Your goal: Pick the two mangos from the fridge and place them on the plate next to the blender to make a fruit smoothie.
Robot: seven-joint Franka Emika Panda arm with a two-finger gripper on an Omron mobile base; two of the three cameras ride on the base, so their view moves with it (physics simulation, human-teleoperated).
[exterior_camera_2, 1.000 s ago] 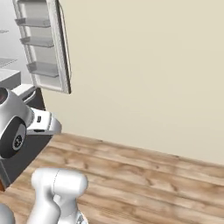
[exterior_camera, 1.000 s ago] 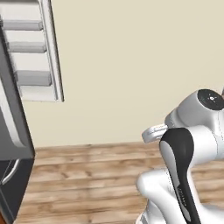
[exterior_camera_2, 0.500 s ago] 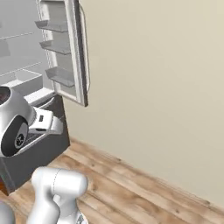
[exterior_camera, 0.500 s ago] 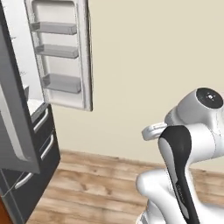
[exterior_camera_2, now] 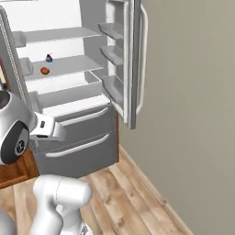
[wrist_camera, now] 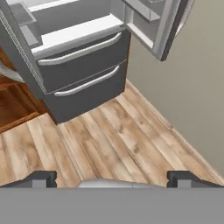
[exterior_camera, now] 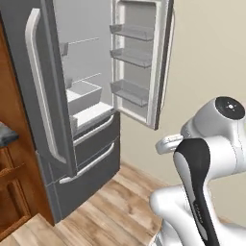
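Nearest, the two-finger hand shows its dark tips set wide apart over the wooden plank floor, holding nothing. Beyond stands the tall grey-silver fridge, doors open. On its white middle shelf lies a small roundish orange mango; the blue-based item with a dark red top behind is probably not fruit. I judge the mango light, smooth, slightly slippery and bruisable: grip gently across its widest middle.
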